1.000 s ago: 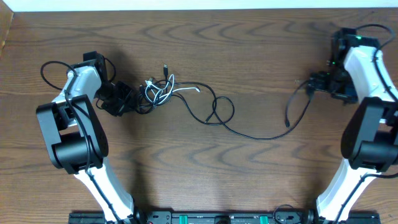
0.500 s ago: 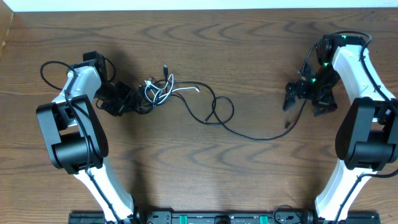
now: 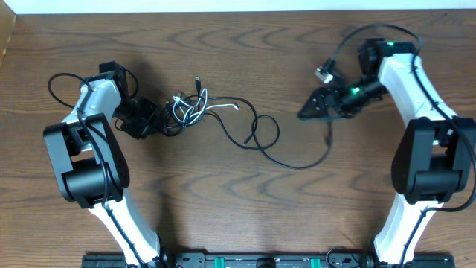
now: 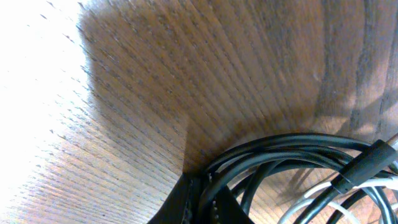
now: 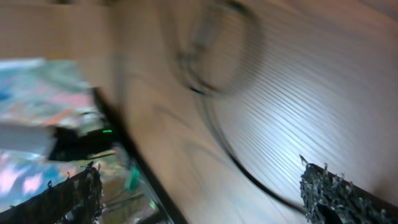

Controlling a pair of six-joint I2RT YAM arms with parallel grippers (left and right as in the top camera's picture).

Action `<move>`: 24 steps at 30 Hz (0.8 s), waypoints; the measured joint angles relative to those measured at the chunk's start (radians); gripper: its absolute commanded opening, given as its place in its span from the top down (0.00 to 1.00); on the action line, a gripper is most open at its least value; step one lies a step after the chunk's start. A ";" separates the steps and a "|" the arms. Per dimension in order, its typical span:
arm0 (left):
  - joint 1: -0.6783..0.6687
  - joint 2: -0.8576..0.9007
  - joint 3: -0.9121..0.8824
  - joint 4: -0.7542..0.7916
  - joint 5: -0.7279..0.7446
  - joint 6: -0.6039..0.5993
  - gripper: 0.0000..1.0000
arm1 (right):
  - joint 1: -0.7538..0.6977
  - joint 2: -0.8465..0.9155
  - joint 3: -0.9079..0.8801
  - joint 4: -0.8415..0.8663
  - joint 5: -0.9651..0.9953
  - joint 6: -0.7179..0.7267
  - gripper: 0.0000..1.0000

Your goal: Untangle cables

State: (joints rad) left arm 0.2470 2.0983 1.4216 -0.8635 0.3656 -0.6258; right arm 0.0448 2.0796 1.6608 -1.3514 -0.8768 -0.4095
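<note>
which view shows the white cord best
Overhead: the white cord shows whole, tangled among black cords with one end trailing right. The left wrist catches only pale bits at its lower right edge. The right wrist is blurred and shows none of it.

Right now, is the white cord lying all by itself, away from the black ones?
No, one end of the white cord is wound into the bunch of black cords, and only its other end pokes out.

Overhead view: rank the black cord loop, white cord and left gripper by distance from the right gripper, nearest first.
From the right gripper:
1. Black cord loop, table centre.
2. White cord, left of centre.
3. Left gripper, far left, at the bundle.
</note>
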 measured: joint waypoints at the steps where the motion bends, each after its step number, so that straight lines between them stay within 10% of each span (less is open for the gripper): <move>1: 0.000 0.000 0.000 0.000 0.000 0.000 0.92 | 0.011 0.000 0.000 0.017 -0.047 -0.021 0.01; 9: 0.000 0.000 0.000 0.000 -0.002 0.000 0.92 | 0.039 0.000 0.000 0.117 -0.104 0.029 0.01; 24: 0.000 0.000 0.000 0.000 -0.002 -0.001 0.92 | 0.023 0.000 0.000 0.061 1.242 0.750 0.01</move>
State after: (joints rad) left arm 0.2470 2.0983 1.4220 -0.8635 0.3634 -0.6266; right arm 0.0677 2.0796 1.6604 -1.2903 0.3653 0.3401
